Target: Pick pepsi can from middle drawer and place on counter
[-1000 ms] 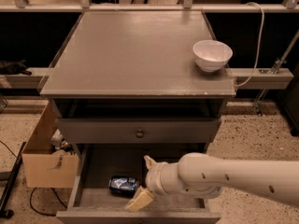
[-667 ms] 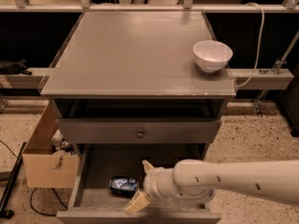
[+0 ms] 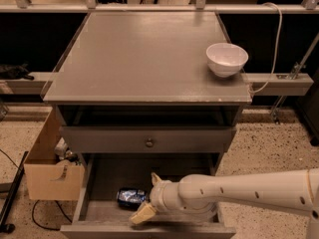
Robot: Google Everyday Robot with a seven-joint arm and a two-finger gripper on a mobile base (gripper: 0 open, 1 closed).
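The pepsi can point(image 3: 130, 197), blue with pale markings, lies on its side on the floor of the open middle drawer point(image 3: 99, 188), left of centre. My gripper point(image 3: 148, 196) reaches into the drawer from the right on a white arm. Its two cream fingers are spread, one fingertip point(image 3: 155, 178) behind the can's right end and one point(image 3: 141, 214) in front of it. The can sits just left of the gap between them. The counter point(image 3: 139, 59) is the flat grey top of the cabinet, above.
A white bowl point(image 3: 227, 59) stands at the counter's right edge. A shut drawer front with a round knob point(image 3: 149, 143) is above the open drawer. A cardboard box point(image 3: 49, 168) stands left of the cabinet. A white cable point(image 3: 276, 39) hangs at the right.
My gripper has moved a little to the left, closer to the can. The can has not moved.
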